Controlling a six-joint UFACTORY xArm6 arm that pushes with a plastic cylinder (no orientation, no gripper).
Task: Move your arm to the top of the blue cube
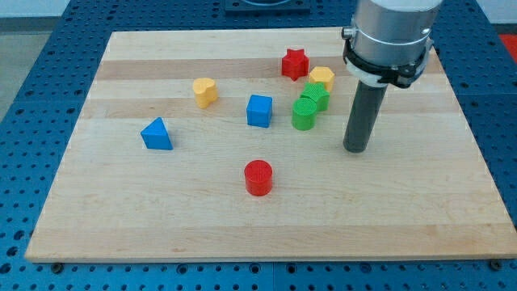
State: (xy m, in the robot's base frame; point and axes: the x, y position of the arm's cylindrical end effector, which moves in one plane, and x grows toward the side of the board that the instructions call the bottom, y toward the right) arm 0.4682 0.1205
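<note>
blue cube [259, 111] judged light, rigid, easily slid; no grasp possible, rod only. my tip [356, 149] is parked well right of it.

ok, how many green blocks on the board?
2: a green block beside the yellow block, and a green cylinder-like block just below it, touching. None appear hidden.

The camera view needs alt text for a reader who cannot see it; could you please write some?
My tip rests on a wooden board, to the view's right of the blue cube with two green blocks between them. Also on the board are a red star, a yellow block beside the green ones, a yellow heart, a blue triangle and a red cylinder.
</note>
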